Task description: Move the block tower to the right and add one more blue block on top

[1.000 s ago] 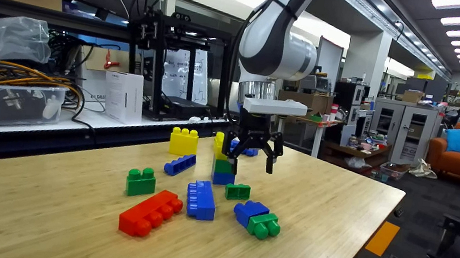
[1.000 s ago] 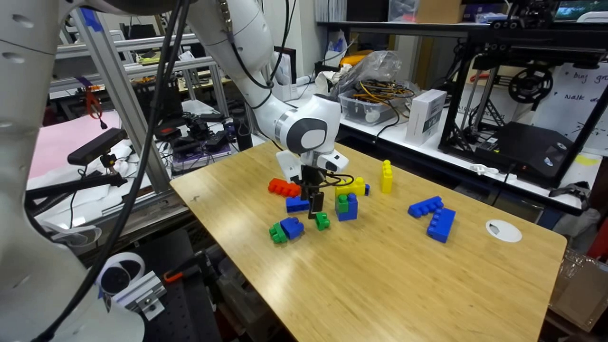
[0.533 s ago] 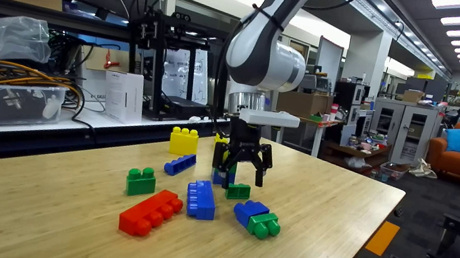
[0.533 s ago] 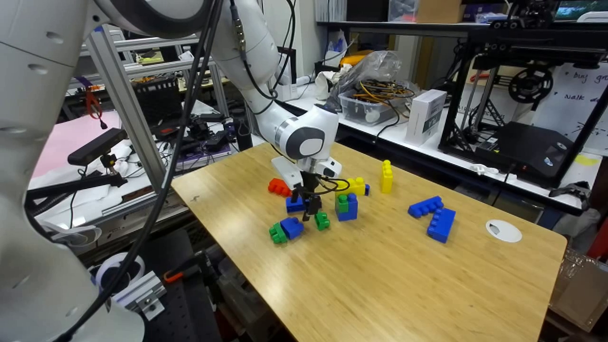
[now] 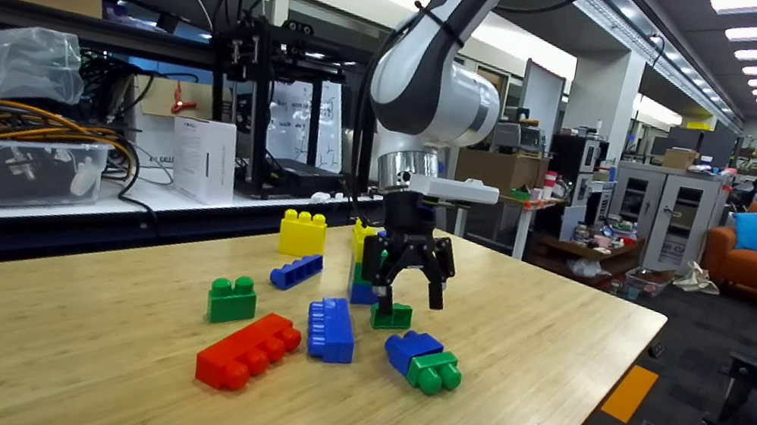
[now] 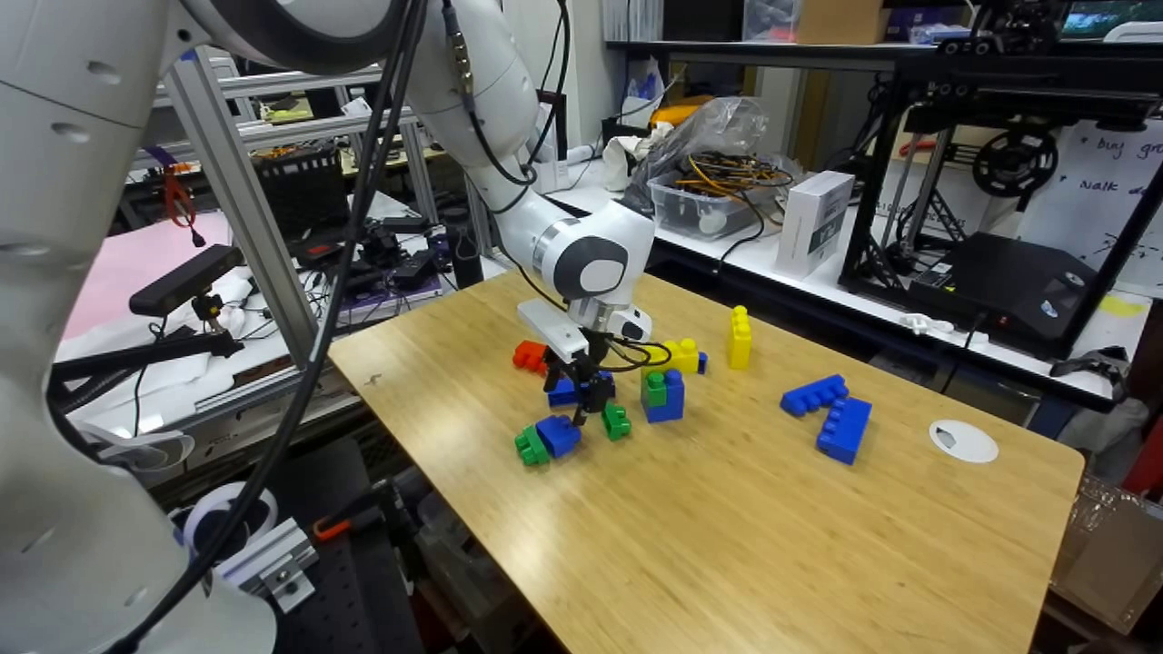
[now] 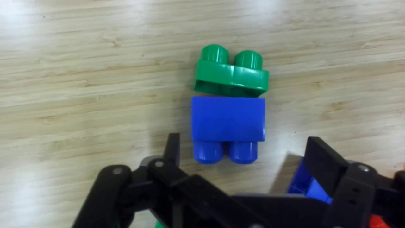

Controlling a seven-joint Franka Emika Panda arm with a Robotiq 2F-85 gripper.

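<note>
My gripper (image 5: 409, 302) is low over the table among loose bricks, jaws apart and holding nothing. In the wrist view the blue block (image 7: 228, 122) lies on its side just ahead of the gap of the gripper (image 7: 243, 136), with a finger (image 7: 172, 148) off to each side. It lies up against a small green brick (image 7: 232, 76); the same blue block (image 5: 411, 350) shows in an exterior view in front of the gripper. The block tower (image 6: 666, 404) stands upright in both exterior views, blue at the base, green above, a yellow brick (image 6: 677, 356) over part of it.
Close to the fingers lie a small green brick (image 6: 616, 422) and a wide blue brick (image 5: 332, 330). A red brick (image 5: 248, 350), an upright green brick (image 5: 231, 300), a lone yellow brick (image 6: 740, 338) and two long blue bricks (image 6: 842, 431) rest elsewhere on the table.
My gripper has come down toward the table, and its wrist has turned slightly in the last half second. The jaws have stayed apart. No brick has moved.
</note>
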